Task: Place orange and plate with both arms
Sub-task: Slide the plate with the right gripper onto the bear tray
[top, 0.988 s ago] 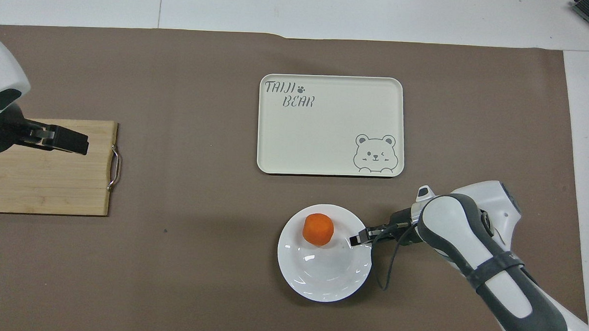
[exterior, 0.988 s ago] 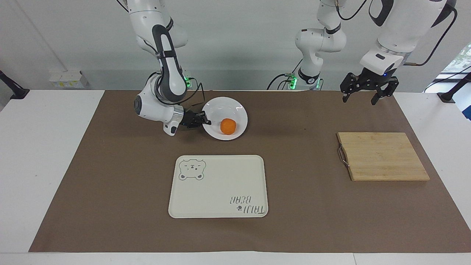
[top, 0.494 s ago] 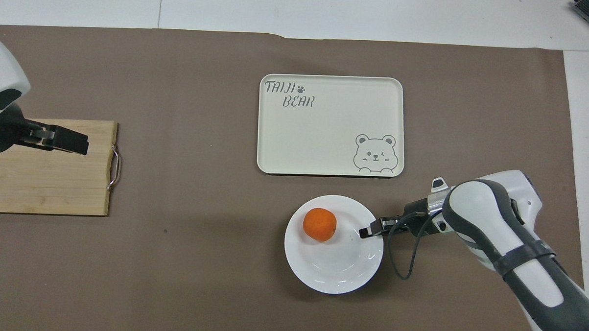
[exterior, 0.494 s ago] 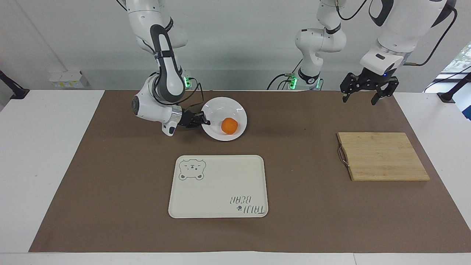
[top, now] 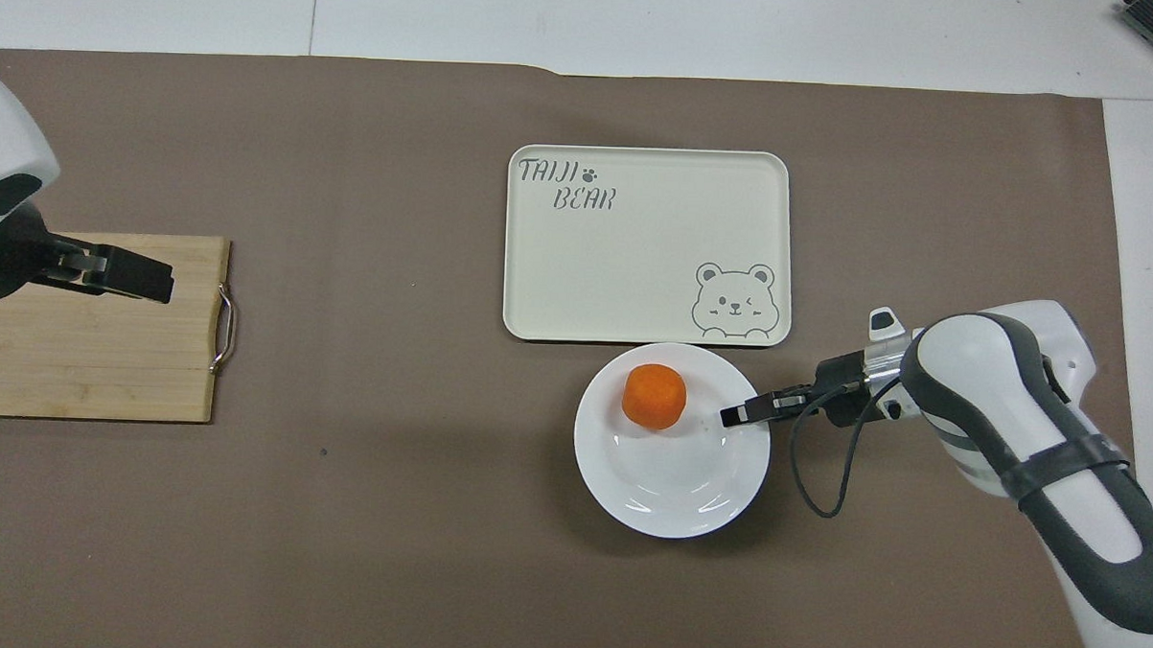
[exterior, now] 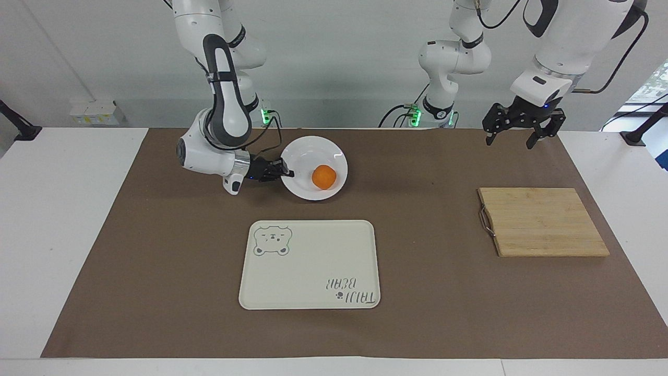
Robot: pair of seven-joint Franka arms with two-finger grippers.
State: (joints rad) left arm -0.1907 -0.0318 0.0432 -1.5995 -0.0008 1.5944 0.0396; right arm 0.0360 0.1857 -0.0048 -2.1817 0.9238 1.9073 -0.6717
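The round glossy white plate (top: 671, 462) with the small bright-orange fruit, the orange (top: 654, 396), on it has moved farther from the robots since a second ago and now sits just beside the rectangular cream tray with a bear drawing (top: 646, 245). The right gripper (exterior: 286, 173) has its fingers pinched together on the plate's rim at the right arm's end; the facing view shows the plate tilted and lifted off the brown paper mat (exterior: 417, 292) on the white counter (exterior: 62, 219). A pale wall stands at the robots' backs, seen only there. The overhead view alone shows the tray's lettering upright. The left gripper (exterior: 517, 134) waits, fingers spread, over the bamboo cutting board (exterior: 540, 222), unchanged.
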